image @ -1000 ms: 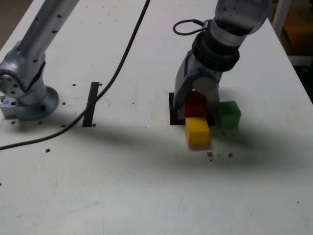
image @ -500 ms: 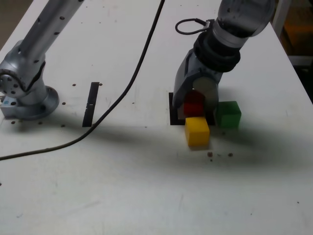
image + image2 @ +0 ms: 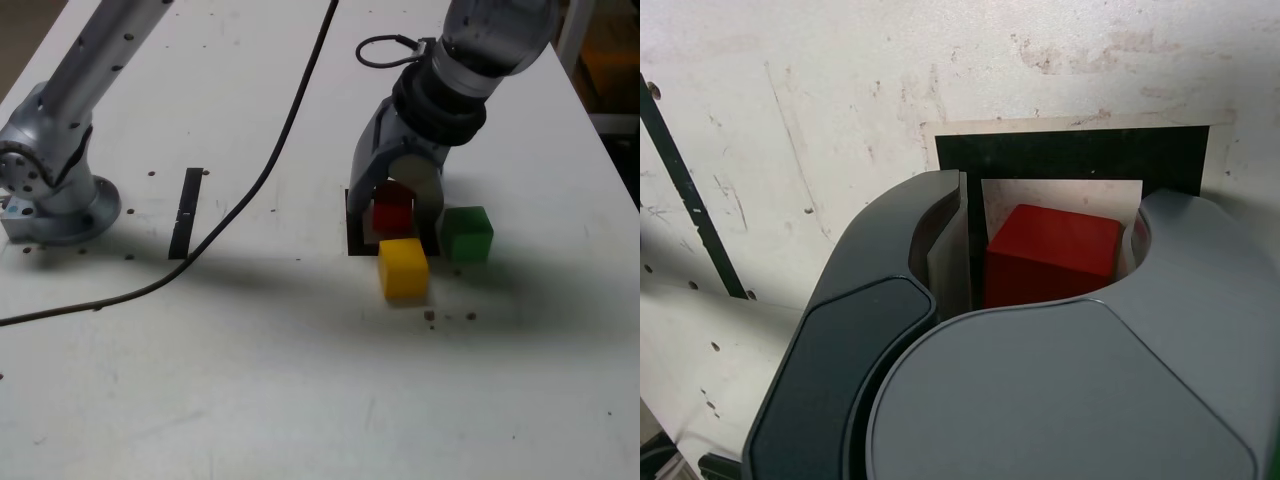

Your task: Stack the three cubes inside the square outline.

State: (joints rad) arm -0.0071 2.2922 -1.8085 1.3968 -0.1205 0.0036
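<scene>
gripper point(image 3: 397, 212): points down over the red cube, upper right of centre in the exterior view; jaws parted, one on each side of the cube. Wrist view shows a gap between one jaw and the cube face; the other side can't be judged. Released, not clamping.
red cube point(image 3: 393, 211): sits on the table between the jaws, inside the outline. In the wrist view point(image 3: 1052, 252) it rests on the white inner patch.
outline point(image 3: 352, 225): black tape square, mostly hidden by the gripper in the exterior view; one edge shows just left of the jaws. Wrist view point(image 3: 1070, 155) shows its far band clearly.
yellow cube point(image 3: 403, 267): just below the red cube in the exterior view, near the outline's lower edge, apart from the gripper.
green cube point(image 3: 467, 233): right of the gripper in the exterior view, just beside the right jaw, outside the outline as far as visible.
stack: none, all three cubes on the table.
tape strip point(image 3: 186, 211): left of centre, well apart from the cubes.
arm base point(image 3: 50, 185): far left edge.
cable point(image 3: 268, 165): runs from top centre down to the left edge.
</scene>
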